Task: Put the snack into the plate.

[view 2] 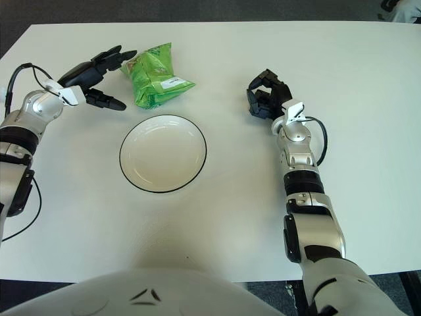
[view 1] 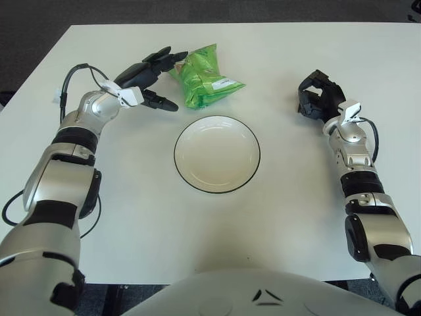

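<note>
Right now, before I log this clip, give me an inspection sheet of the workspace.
Surface: white table, flat.
Job's things: green snack bag on the table, beyond the plate; plate holds nothing.
Clutter: nothing seen.
Hands: left hand fingers spread, tips at the bag's left edge, not grasping; right hand curled, holds nothing, right of the plate.
Cables: black cable looped at the left wrist; another at the right wrist.
Surroundings: dark floor around the table.

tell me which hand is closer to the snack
The left hand: its spread fingers reach right up to the green snack at its left edge. The right hand, curled, shows well off to the right, past the plate.
</note>
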Controlling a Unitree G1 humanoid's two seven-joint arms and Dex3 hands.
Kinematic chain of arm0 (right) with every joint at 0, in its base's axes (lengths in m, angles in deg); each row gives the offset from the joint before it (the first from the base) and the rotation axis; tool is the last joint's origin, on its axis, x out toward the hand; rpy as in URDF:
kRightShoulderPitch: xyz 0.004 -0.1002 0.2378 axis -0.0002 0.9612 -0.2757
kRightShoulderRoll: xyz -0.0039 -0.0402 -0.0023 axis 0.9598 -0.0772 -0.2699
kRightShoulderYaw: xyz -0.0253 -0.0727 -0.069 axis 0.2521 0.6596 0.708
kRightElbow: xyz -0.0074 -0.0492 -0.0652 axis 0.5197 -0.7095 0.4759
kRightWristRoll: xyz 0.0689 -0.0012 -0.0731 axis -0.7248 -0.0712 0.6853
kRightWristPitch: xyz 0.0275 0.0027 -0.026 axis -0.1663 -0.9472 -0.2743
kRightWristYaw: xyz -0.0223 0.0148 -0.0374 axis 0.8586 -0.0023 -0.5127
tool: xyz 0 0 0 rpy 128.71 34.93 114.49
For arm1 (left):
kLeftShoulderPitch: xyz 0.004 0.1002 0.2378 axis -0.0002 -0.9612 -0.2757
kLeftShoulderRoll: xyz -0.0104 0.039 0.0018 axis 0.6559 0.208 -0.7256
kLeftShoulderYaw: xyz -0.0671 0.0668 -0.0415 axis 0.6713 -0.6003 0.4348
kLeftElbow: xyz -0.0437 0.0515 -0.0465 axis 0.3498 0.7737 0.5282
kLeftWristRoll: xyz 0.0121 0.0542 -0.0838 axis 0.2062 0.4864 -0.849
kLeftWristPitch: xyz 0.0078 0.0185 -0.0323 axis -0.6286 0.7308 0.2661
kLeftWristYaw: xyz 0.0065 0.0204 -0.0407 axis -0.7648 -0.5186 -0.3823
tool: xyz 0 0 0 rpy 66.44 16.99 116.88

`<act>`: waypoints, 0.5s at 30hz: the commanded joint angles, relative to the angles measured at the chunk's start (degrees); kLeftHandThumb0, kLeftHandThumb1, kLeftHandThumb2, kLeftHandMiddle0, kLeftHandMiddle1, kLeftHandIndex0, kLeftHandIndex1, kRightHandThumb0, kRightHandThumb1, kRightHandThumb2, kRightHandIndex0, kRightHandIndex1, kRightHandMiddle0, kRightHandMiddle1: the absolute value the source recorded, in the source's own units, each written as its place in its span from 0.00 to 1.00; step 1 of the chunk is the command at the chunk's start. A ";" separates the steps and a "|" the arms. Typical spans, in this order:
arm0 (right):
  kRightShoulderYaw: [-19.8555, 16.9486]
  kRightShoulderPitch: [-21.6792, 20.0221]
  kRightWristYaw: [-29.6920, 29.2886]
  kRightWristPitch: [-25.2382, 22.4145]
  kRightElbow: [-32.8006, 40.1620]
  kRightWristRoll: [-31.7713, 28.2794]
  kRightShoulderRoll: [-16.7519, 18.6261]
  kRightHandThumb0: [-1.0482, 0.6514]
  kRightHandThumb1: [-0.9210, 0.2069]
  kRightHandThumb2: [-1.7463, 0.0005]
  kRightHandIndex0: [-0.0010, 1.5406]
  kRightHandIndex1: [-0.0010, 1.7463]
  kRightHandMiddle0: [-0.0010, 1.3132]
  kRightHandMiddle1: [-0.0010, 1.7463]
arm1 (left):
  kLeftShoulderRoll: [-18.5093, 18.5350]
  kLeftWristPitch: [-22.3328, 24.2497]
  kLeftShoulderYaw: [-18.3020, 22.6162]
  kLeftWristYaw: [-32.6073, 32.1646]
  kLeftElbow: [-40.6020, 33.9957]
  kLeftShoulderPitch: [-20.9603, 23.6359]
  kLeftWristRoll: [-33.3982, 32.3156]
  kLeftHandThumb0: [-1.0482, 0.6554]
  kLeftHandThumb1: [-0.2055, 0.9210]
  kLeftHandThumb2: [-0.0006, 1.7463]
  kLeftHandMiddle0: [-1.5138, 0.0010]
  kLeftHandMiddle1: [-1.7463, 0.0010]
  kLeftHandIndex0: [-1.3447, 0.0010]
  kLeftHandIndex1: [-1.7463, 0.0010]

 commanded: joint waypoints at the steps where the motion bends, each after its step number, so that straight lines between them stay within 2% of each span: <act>1: 2.66 6.77 0.58 -6.72 -3.88 2.93 1.82 0.38 0.27 0.47 0.55 1.00 0.30 1.00 | 1.61 -1.02 -0.93 -3.61 -0.61 2.40 3.84 0.28 0.93 0.00 1.00 1.00 0.85 0.97; 4: 2.84 6.77 0.46 -6.81 -3.84 2.98 1.79 0.38 0.27 0.47 0.55 1.00 0.30 1.00 | 2.77 -1.41 -2.85 -11.57 -2.32 3.01 10.42 0.29 0.93 0.00 1.00 1.00 0.84 0.97; 7: 3.06 6.77 0.34 -6.85 -3.84 3.11 1.78 0.38 0.27 0.47 0.55 1.00 0.30 1.00 | 4.61 -0.32 -6.77 -26.40 -5.38 3.79 21.77 0.29 0.93 0.00 1.00 1.00 0.84 0.97; 9: 3.21 6.79 0.28 -6.88 -3.79 3.26 1.74 0.38 0.27 0.47 0.55 1.00 0.30 1.00 | 5.21 0.25 -8.93 -33.25 -6.45 4.46 26.85 0.29 0.94 0.00 1.00 1.00 0.84 0.97; 15: 3.79 6.78 0.20 -6.75 -3.91 3.96 1.40 0.38 0.27 0.47 0.55 1.00 0.30 1.00 | 5.77 2.71 -14.42 -45.63 -6.49 7.32 36.30 0.32 0.97 0.01 0.99 1.00 0.78 0.95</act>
